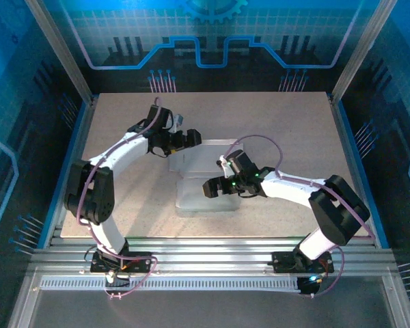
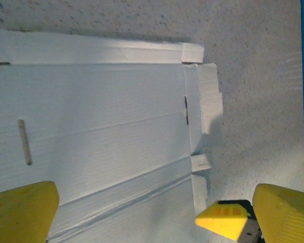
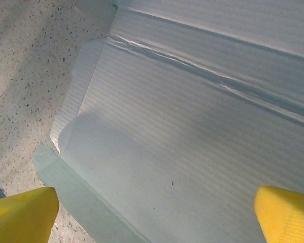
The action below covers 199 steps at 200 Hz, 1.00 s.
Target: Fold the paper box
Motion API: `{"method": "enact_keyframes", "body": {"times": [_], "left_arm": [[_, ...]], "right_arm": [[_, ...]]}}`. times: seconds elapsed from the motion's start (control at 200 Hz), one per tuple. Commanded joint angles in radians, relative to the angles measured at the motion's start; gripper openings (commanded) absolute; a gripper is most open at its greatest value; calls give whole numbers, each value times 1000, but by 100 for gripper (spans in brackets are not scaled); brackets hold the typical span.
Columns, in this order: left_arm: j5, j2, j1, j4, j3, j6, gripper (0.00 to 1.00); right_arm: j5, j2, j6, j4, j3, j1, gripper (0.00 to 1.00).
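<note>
The paper box (image 1: pixel 195 167) lies unfolded and flat in the middle of the table, pale whitish side up. My left gripper (image 1: pixel 191 138) hovers open over its far edge. In the left wrist view the paper box (image 2: pixel 101 111) shows creases, narrow slots and small tabs along its right edge, and the left gripper (image 2: pixel 152 220) has nothing between its yellow fingers (image 2: pixel 20 212). My right gripper (image 1: pixel 210 188) hangs open over the sheet's near part. The right wrist view has the paper box (image 3: pixel 192 126) with a long crease and a side flap under the open right gripper (image 3: pixel 154 220).
The speckled beige table (image 1: pixel 294 130) has bare room on both sides of the sheet. Blue rails (image 1: pixel 352 164) and printed walls bound the sides and back. A slotted metal frame (image 1: pixel 205 256) runs along the near edge by the arm bases.
</note>
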Motion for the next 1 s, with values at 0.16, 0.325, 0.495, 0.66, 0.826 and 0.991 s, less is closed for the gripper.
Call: {"method": "enact_keyframes", "body": {"times": [0.16, 0.325, 0.495, 0.66, 0.826, 0.991], "left_arm": [[-2, 111, 77, -23, 75, -56, 99], [-34, 177, 81, -63, 153, -40, 99], [-78, 232, 81, -42, 217, -33, 99], [-153, 295, 83, -90, 304, -18, 99], [-162, 363, 84, -137, 387, 2, 99], [-176, 406, 89, -156, 428, 7, 99]], "right_arm": [[27, 46, -4, 15, 99, 4, 100], [27, 126, 1, 39, 154, -15, 100], [28, 188, 13, 63, 187, -33, 100], [30, 237, 28, 61, 205, -38, 100], [33, 247, 36, 78, 187, -36, 100], [7, 267, 40, 82, 185, -33, 100]]}}
